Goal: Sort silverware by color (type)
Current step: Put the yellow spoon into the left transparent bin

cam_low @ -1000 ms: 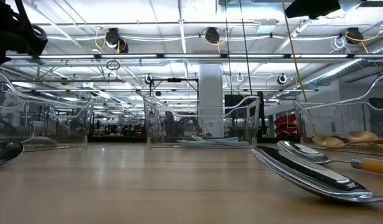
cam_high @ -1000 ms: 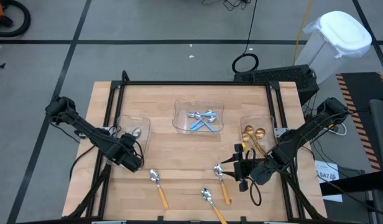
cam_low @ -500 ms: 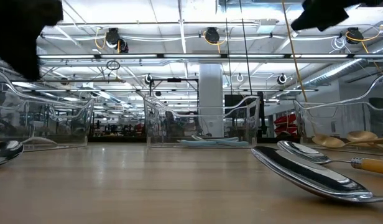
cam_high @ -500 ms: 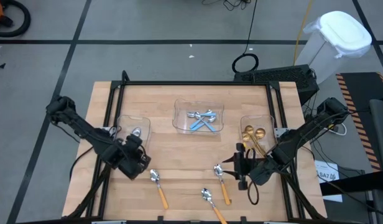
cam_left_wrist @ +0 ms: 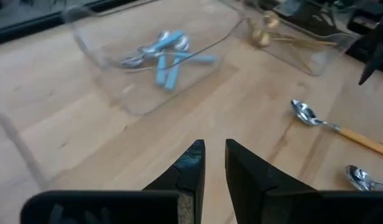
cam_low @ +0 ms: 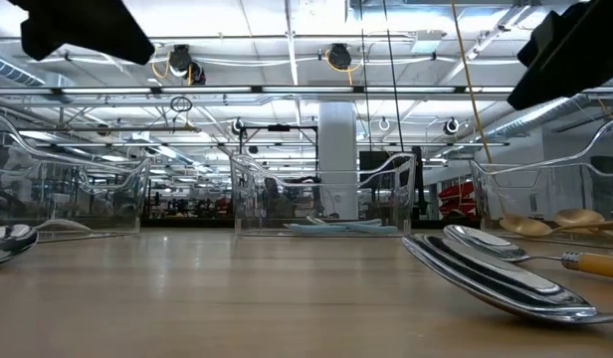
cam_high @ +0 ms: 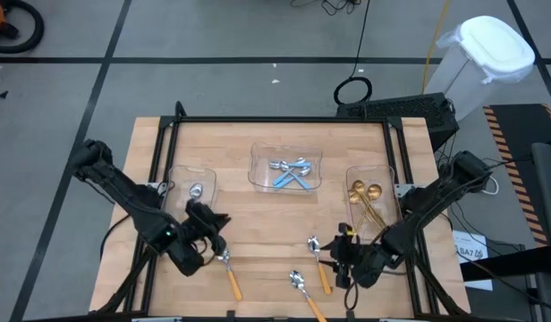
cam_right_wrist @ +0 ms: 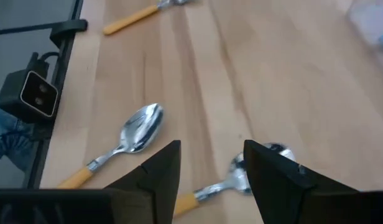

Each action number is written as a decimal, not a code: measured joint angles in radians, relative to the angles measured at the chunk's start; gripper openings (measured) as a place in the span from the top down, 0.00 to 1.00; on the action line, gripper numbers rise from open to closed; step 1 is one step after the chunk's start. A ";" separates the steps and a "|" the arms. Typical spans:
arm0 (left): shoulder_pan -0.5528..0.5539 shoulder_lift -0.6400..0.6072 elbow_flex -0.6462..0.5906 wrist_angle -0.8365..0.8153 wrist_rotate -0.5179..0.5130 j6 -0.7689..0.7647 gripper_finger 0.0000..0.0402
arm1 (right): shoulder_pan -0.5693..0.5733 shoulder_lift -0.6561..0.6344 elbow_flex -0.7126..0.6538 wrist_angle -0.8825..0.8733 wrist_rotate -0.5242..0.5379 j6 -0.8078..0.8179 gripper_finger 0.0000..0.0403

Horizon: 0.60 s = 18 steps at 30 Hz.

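Note:
Three orange-handled spoons lie flat on the near part of the table: one on the left (cam_high: pixel 227 268), one near the middle (cam_high: pixel 304 292), one on the right (cam_high: pixel 320 261). My left gripper (cam_high: pixel 215 231) hovers just past the left spoon's bowl, its fingers (cam_left_wrist: pixel 214 154) a narrow gap apart with nothing between them. My right gripper (cam_high: pixel 341 257) hovers open beside the right spoon (cam_right_wrist: pixel 241 174), whose bowl shows by one finger. A silver spoon bowl (cam_high: pixel 196 190) lies in the left tray, blue-handled spoons (cam_high: pixel 292 170) in the middle one, gold spoons (cam_high: pixel 367 195) in the right one.
Three clear plastic trays stand in a row across the table's middle: left (cam_high: pixel 179 175), centre (cam_high: pixel 258 159), right (cam_high: pixel 388 175). A black frame (cam_high: pixel 284 119) runs round the table. A small black box (cam_right_wrist: pixel 28 93) sits beyond the table's edge in the right wrist view.
My left gripper has come away from the left tray upward and toward the table's middle and the left orange spoon, turning as it went. My right gripper has sunk and shifted slightly toward the near edge beside the right orange spoon, rolling about its own line. No spoon has moved.

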 joint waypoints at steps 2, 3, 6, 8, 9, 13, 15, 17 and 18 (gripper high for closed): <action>0.000 0.042 0.000 0.086 -0.025 0.063 0.84 | 0.006 0.039 0.036 -0.023 0.000 0.023 0.58; 0.000 0.066 0.000 0.138 -0.038 0.099 0.84 | 0.009 0.057 0.057 -0.034 0.000 0.031 0.58; 0.000 0.141 0.000 0.285 -0.054 0.208 0.84 | 0.009 0.114 0.126 -0.112 0.002 0.063 0.58; 0.014 0.172 0.008 0.322 -0.039 0.287 0.84 | 0.009 0.155 0.177 -0.200 0.003 0.104 0.58; 0.023 0.182 0.023 0.327 -0.025 0.306 0.84 | 0.009 0.178 0.201 -0.253 0.002 0.133 0.58; 0.031 0.230 0.105 0.327 0.000 0.359 0.84 | 0.009 0.269 0.286 -0.418 0.003 0.254 0.58; 0.029 0.262 0.154 0.336 0.008 0.399 0.84 | 0.010 0.304 0.309 -0.458 0.001 0.292 0.58; 0.027 0.296 0.209 0.329 0.007 0.445 0.84 | 0.010 0.332 0.325 -0.465 -0.011 0.314 0.58; 0.026 0.314 0.238 0.334 0.007 0.468 0.84 | 0.010 0.343 0.331 -0.463 -0.024 0.324 0.58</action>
